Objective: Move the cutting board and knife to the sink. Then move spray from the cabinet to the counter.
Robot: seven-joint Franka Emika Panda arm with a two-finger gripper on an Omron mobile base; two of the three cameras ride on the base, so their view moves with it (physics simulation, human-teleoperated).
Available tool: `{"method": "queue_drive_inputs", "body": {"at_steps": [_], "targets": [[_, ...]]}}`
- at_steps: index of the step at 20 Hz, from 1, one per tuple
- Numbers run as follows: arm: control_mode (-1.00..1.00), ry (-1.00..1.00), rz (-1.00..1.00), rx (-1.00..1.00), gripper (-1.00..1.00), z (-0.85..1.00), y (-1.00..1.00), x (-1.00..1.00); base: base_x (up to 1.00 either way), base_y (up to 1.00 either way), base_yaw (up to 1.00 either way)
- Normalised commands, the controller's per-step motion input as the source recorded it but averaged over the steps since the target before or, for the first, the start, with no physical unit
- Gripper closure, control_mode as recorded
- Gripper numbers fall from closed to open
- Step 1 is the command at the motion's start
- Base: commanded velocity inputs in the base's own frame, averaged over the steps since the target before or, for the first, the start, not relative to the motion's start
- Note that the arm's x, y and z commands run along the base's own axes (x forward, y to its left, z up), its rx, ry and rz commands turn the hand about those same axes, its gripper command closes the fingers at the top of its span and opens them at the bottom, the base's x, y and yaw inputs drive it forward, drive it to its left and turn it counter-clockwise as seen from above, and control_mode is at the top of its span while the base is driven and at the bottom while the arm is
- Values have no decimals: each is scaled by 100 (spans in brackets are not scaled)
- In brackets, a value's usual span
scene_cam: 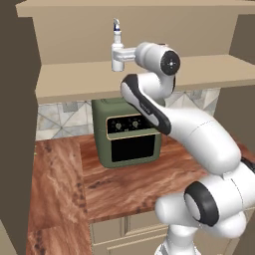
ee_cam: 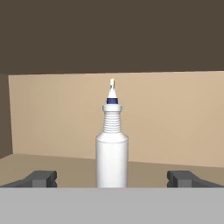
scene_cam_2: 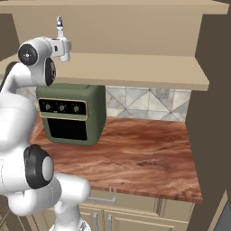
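The claw (ee_cam: 112, 178) is spread wide around the upright spray (ee_cam: 112, 153) on the cabinet (scene_cam: 149, 74) shelf.

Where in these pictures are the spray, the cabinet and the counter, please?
spray (ee_cam: 112, 157): hand view, on the white body of the bottle.
cabinet (scene_cam_2: 144, 70): right base view, on the bare tan shelf.
counter (scene_cam_2: 144, 153): right base view, on the bare red-brown top, right of the green oven.

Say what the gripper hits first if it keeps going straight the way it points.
The spray, upright on the cabinet shelf, centred between the open fingers of the gripper. Gap to it is unclear.
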Motion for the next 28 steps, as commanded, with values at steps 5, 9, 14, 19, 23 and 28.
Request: {"method": "queue_drive_inputs", "body": {"at_steps": [5,9,14,19,23,28], "targets": [[-100,0,0,0,-100,-1,3,24,0,0,0],[-100,0,0,0,-100,-3,4,20,0,0,0],[-100,0,0,0,-100,-1,4,20,0,0,0],[-100,0,0,0,-100,0,12,21,0,0,0],[-100,3,0,0,-100,0,23,28,0,0,0],[-100,3,0,0,-100,-2,6,24,0,0,0]]}}
